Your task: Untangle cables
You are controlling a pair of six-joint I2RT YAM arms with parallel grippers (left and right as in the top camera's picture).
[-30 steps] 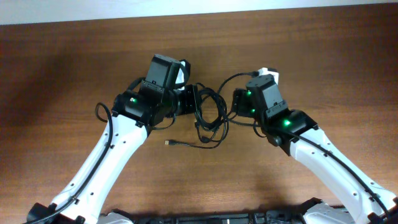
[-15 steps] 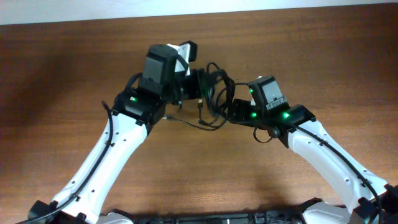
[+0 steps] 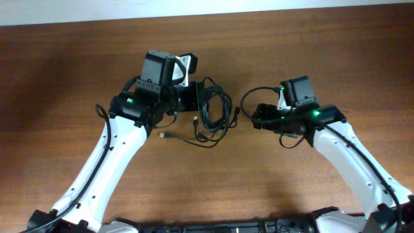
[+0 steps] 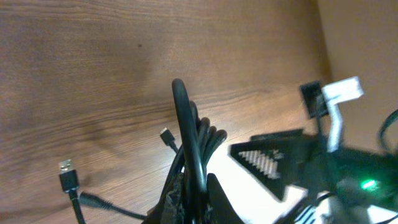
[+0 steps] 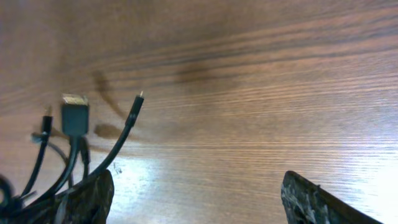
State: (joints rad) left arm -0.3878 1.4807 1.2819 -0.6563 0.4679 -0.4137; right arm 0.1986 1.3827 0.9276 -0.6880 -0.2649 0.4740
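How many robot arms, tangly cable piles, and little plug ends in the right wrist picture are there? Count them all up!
Robot arms: 2 (left arm, right arm)
Cable bundle: 1
Plug ends in the right wrist view: 3 ()
Total: 6

brown wood table (image 3: 65, 77) w/ black cables (image 3: 207, 116) held up above it.
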